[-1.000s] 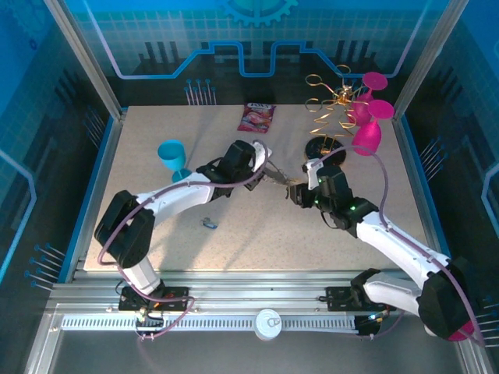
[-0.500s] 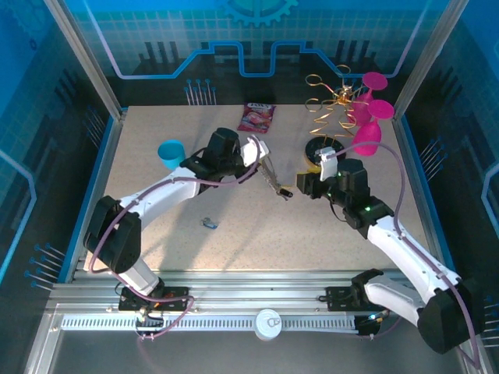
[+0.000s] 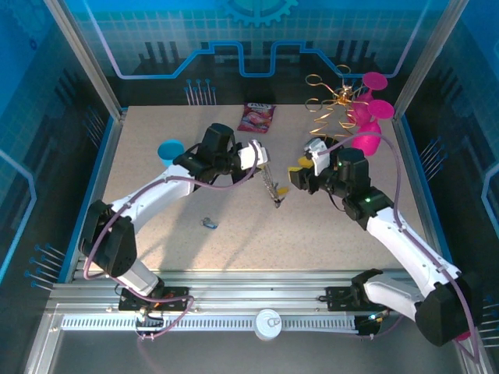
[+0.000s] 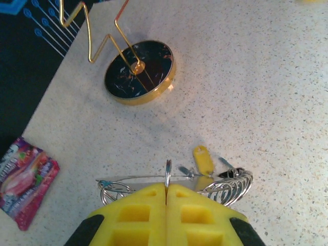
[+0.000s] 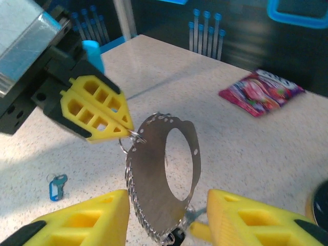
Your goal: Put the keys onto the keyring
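In the nearer half of the worktop (image 3: 234, 257): a blue key (image 3: 209, 224) lies flat and alone, left of the middle and well apart from both arms.
Left gripper (image 4: 166, 192): it reaches in from the left to the middle of the worktop. Its yellow pads are pressed together with no gap, pinching a small metal ring at the top of the keyring.
Keyring (image 5: 143, 179): it hangs clear of the worktop from the left gripper's tips, over the middle. The right wrist view shows it as a wide silvery loop with an open centre. From the left wrist it is edge-on, a thin line with coiled wire at each end.
Keys on the loop: a yellow key (image 4: 203, 159) hangs at the loop's lower part, with a dark head just beside it. How they are threaded on cannot be told.
Right gripper (image 5: 168, 200): it comes in from the right with its fingers wide apart. The bottom of the loop is still ahead of them, with clear space between.
Left edge, further back: a blue cup (image 3: 170, 148) stands partly behind the left arm.
Far right corner: a gold wire rack (image 3: 326, 101) on a round dark base, with pink goblets (image 3: 366, 117) just beside it.
Far edge, middle: a sweet packet (image 3: 256, 117) lies flat.
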Action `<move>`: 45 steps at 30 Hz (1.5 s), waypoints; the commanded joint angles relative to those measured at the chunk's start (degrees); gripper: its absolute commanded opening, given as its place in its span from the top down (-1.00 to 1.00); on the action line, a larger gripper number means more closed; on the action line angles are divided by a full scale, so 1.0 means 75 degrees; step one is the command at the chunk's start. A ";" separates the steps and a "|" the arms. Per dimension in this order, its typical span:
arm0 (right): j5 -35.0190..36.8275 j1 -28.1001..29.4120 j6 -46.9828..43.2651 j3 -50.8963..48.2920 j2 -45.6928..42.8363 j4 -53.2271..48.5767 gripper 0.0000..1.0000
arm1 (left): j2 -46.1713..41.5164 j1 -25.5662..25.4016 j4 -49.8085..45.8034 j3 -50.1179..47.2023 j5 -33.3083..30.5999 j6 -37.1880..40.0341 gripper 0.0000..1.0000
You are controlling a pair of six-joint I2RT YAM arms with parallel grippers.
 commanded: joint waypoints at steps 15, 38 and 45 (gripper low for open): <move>-0.1196 0.0611 -0.4463 -0.0101 0.0440 0.0273 0.23 | -0.0952 -0.0084 0.0393 -0.0323 0.0641 0.2250 1.00; -0.0618 0.1136 -0.4617 -0.0375 0.1495 0.2255 0.58 | -0.1218 -0.0062 0.0113 -0.0769 0.1527 0.1810 1.00; -0.0644 0.1147 -0.4607 -0.0350 0.1516 0.2314 1.00 | -0.1230 -0.0062 0.0115 -0.0783 0.1493 0.1715 1.00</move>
